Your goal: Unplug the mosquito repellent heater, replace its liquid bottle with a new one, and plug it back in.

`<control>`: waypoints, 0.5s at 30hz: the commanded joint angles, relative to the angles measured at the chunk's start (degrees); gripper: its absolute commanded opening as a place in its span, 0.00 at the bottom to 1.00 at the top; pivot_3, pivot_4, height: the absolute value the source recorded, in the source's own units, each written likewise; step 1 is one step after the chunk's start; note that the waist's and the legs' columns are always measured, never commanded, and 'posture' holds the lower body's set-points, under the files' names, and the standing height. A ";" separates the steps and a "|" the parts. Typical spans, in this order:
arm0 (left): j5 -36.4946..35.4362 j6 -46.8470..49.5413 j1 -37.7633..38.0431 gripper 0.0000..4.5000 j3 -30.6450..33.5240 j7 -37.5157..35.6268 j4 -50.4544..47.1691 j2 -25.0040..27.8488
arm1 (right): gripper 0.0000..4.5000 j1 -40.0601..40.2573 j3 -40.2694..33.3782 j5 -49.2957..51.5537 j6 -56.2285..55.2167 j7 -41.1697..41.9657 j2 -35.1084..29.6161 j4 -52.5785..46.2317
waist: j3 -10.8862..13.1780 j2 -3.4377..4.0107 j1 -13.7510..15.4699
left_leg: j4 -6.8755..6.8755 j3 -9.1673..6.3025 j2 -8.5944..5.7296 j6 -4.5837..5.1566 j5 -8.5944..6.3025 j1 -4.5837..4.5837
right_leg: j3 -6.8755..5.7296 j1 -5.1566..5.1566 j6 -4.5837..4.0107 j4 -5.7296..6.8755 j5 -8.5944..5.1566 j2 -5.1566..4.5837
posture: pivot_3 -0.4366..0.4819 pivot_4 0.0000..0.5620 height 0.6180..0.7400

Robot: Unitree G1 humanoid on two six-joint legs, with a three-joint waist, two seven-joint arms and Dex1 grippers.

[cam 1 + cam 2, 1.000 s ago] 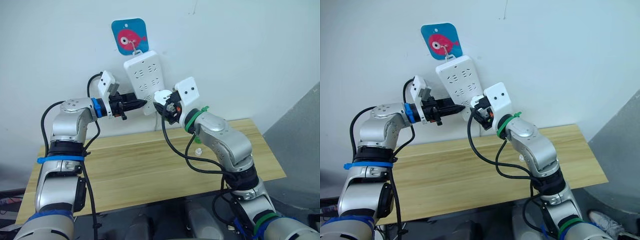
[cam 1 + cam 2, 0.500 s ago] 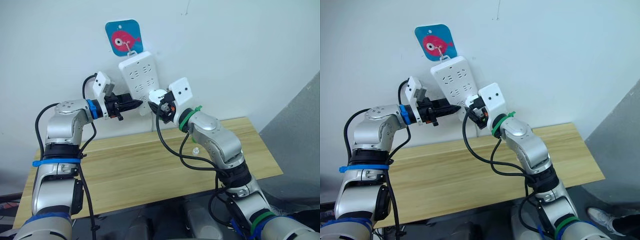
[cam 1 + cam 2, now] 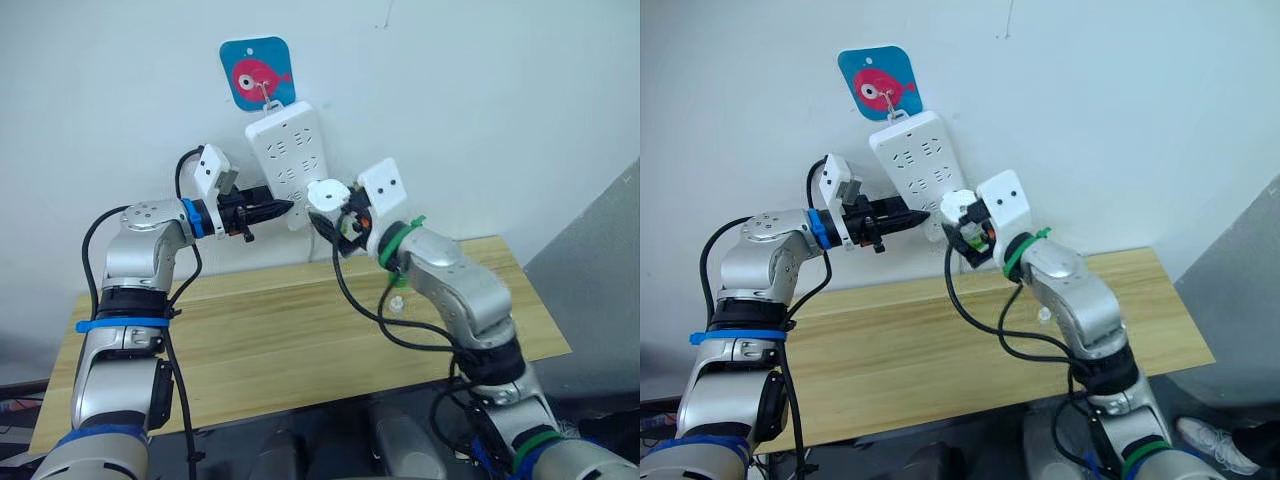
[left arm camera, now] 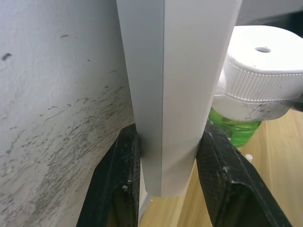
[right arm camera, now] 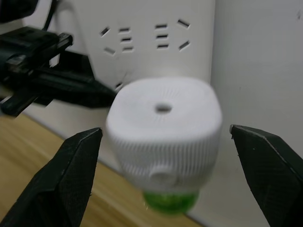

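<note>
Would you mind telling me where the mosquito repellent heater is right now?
The heater sits at the lower right end of the white power strip hanging on the wall, above the wooden table, between the right gripper's open jaws.

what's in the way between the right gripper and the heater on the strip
Nothing visible. The right gripper is open with its fingers spread on either side of the heater, which sits on the power strip. The left gripper clamps the strip's edge off to one side.
</note>
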 commanded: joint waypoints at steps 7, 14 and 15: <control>2.28 -6.39 1.15 0.71 1.49 3.43 2.41 2.76 | 1.00 1.01 -2.65 5.89 7.01 3.77 -5.93 -11.29 | 0.00 0.00 -0.14 | -0.01 0.00 0.11 0.00 0.01 0.13 | -0.04 0.03 0.01 0.08 -0.01 0.14 | 0.27 0.28 0.92; 0.18 -4.94 10.77 0.92 7.06 7.03 -5.51 7.86 | 1.00 0.86 -1.95 6.82 2.73 7.76 -9.26 -11.58 | 0.01 0.00 -0.49 | -0.06 0.15 0.23 0.00 0.00 0.22 | 0.01 0.00 0.00 0.11 -0.01 0.21 | 0.31 0.29 0.92; -0.21 -4.64 12.74 0.92 8.10 8.05 -7.56 8.23 | 1.00 0.90 -1.71 6.91 1.89 8.35 -9.67 -11.48 | 0.01 0.00 -0.40 | -0.08 0.12 0.27 0.00 0.00 0.21 | -0.03 0.00 0.00 0.11 -0.01 0.23 | 0.32 0.29 0.92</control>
